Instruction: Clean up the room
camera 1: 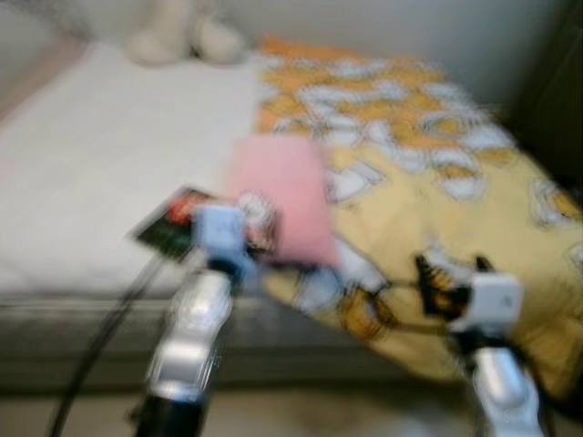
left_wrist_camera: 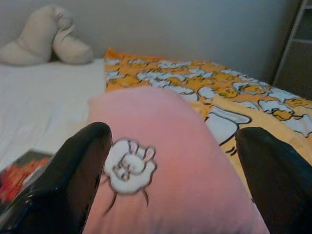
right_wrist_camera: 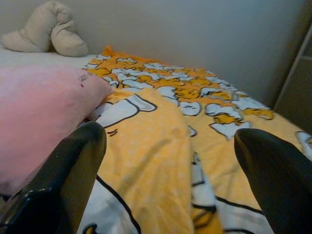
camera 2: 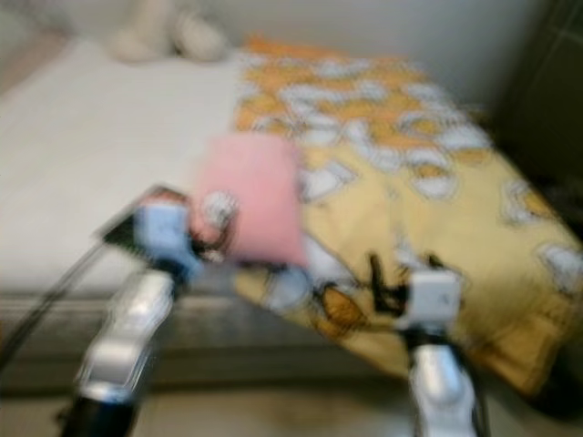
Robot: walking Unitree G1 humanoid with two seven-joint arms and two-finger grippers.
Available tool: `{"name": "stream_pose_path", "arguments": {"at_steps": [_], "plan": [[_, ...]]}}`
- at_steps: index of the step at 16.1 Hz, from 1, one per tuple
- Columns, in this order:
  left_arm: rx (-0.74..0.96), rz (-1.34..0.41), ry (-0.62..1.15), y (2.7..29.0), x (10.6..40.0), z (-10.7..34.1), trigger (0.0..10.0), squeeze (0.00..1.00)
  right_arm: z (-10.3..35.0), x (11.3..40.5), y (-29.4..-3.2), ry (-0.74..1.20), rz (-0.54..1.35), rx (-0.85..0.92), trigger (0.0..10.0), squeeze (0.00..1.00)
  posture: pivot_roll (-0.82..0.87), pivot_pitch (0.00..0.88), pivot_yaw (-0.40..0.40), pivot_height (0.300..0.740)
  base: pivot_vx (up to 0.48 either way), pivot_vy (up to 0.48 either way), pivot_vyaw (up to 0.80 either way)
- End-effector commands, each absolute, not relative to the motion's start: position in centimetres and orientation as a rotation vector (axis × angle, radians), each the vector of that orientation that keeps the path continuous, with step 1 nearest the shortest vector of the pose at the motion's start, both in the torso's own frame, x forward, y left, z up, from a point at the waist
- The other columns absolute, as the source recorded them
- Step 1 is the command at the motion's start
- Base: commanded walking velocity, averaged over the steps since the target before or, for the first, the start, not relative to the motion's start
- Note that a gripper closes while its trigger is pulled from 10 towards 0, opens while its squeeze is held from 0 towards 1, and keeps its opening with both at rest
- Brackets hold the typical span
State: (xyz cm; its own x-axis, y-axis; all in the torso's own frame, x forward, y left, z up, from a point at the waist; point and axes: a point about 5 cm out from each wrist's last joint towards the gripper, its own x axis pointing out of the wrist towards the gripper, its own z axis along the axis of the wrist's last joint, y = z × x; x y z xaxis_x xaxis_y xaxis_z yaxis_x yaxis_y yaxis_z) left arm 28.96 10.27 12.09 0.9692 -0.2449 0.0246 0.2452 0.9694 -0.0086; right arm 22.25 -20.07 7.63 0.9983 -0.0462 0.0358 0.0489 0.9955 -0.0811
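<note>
Facing a bed (camera 1: 91,182) with both end effectors raised over its near edge.
Leftmost lies white sheet with a beige plush toy (left_wrist_camera: 46,36) at the far end and a dark booklet (camera 1: 168,223) near the edge. The left end effector (left_wrist_camera: 173,180) stands wide open, its fingers either side of a pink pillow (camera 1: 278,196) bearing a white cartoon patch, holding nothing. Rightward spreads a yellow-orange patterned blanket (right_wrist_camera: 161,126); the right end effector (right_wrist_camera: 170,185) gapes wide over it, empty.
</note>
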Motion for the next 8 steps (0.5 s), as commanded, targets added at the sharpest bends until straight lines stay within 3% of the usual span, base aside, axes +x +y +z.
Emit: {"name": "stream_pose_path", "arguments": {"at_steps": [1, 5, 8], "plan": [[0.025, -0.205, -0.025, 11.7, 29.6, 12.1, 10.0, 0.00, 7.9, 23.1, -19.0, -0.046, -0.015, -0.054, 10.0, 0.00, 0.01, 0.000, -0.011, 0.740, 0.480, 0.000, 0.70], [0.014, -0.180, -0.032, 11.9, 30.4, 12.5, 10.0, 0.00, 7.7, 23.7, -19.2, -0.032, -0.019, -0.062, 10.0, 0.00, 0.00, 0.000, -0.008, 0.740, 0.480, 0.000, 0.69], [0.038, -0.226, -0.056, 10.9, 30.7, 12.9, 10.0, 0.00, 8.0, 24.4, -19.4, -0.039, -0.031, -0.053, 10.0, 0.00, -0.01, 0.000, -0.003, 0.740, 0.480, 0.000, 0.00]]}}
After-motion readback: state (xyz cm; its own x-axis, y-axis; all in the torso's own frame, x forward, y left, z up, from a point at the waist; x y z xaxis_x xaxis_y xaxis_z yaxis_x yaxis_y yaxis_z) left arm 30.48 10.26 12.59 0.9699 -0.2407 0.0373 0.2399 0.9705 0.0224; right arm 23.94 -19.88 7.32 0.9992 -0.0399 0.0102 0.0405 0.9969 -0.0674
